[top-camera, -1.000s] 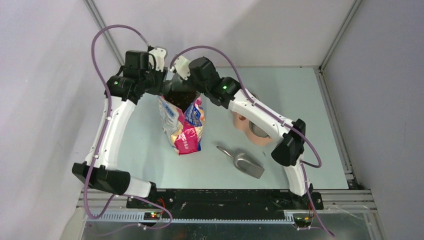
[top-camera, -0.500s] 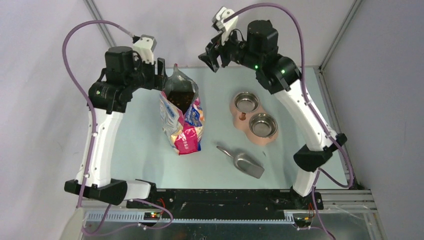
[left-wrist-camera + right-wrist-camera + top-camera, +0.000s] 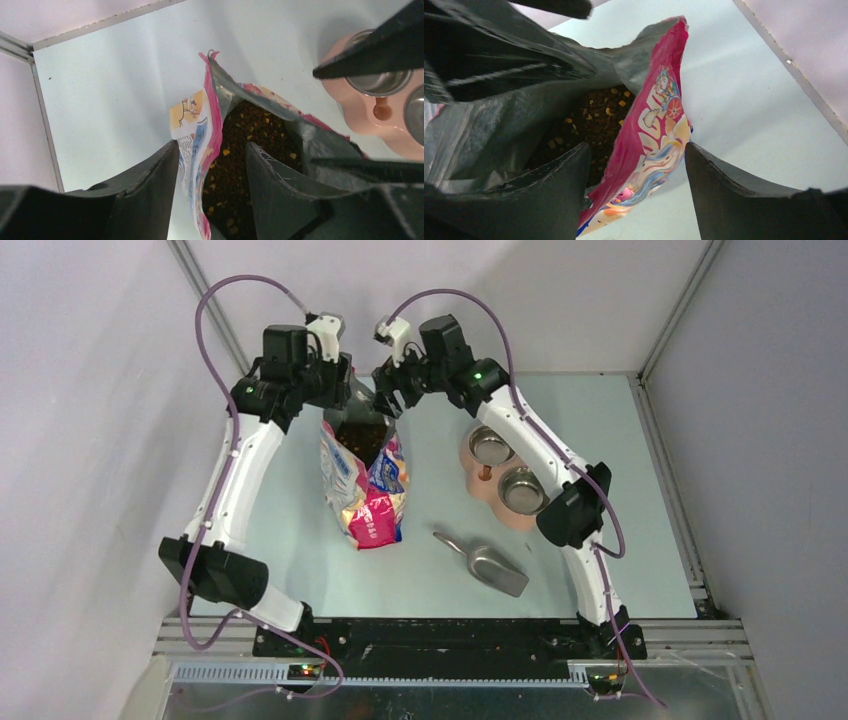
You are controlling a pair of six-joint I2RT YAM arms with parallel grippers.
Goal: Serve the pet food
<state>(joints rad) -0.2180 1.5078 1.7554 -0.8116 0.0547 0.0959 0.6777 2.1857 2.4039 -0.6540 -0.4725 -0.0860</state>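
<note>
Here left hand [image 3: 211, 150] and right hand [image 3: 636, 150], spread, straddle bag [image 3: 365, 490] walls flanking pet food [image 3: 245, 125]; scoop [image 3: 487, 565] lies nearby.

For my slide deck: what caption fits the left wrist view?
Open left hand straddling the rim of the glossy cartoon-printed bag, dark brown kibble pellets visible inside.

Bag [image 3: 365, 490] walls hide all the pet food [image 3: 245, 120] but its top layer. From above, the left end effector [image 3: 211, 146] and right end effector [image 3: 638, 146] cover the bag's far rim; the right arm [image 3: 542, 452] overlaps the twin-bowl feeder [image 3: 490, 448].
</note>
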